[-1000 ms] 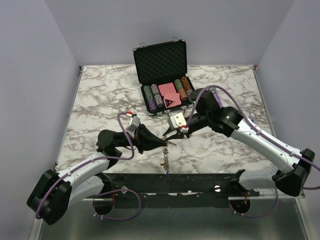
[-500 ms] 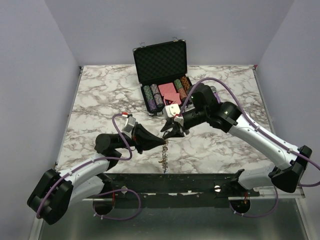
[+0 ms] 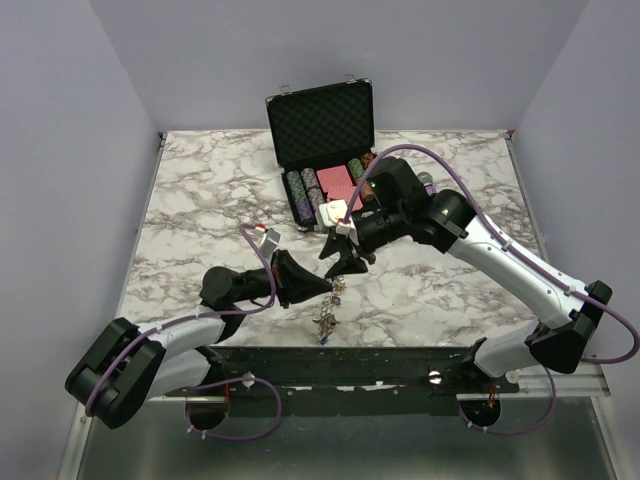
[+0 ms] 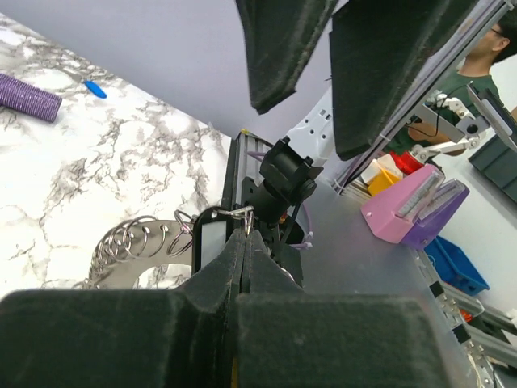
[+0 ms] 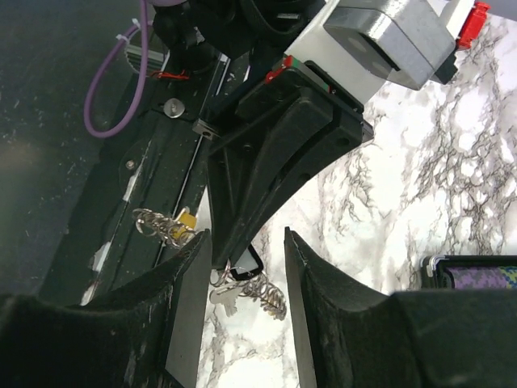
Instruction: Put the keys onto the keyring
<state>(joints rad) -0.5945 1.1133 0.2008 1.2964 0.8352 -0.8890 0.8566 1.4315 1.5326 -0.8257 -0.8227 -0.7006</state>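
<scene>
My left gripper (image 3: 326,289) is shut on a thin silver loop of the keyring (image 3: 327,318), which hangs below its tips above the table's near edge. In the left wrist view the shut gripper (image 4: 245,234) pinches that loop, with a black tag (image 4: 212,238) and the fringed silver ring (image 4: 133,246) beside it. My right gripper (image 3: 341,268) is open just above the left fingertips. In the right wrist view the open gripper (image 5: 246,238) frames the left fingertip, a black-headed key (image 5: 251,262), a silver blade (image 5: 225,296) and coiled rings (image 5: 272,294). A yellow key (image 5: 186,220) hangs further left.
An open black chip case (image 3: 325,120) with chip rows stands at the back middle. A purple microphone (image 4: 28,91) and a small blue item (image 4: 94,89) lie on the marble table (image 3: 200,200). The black mounting rail (image 3: 400,365) runs along the near edge.
My right gripper has opened wider above the left fingertips. My left gripper has shifted slightly, still holding the hanging keyring.
</scene>
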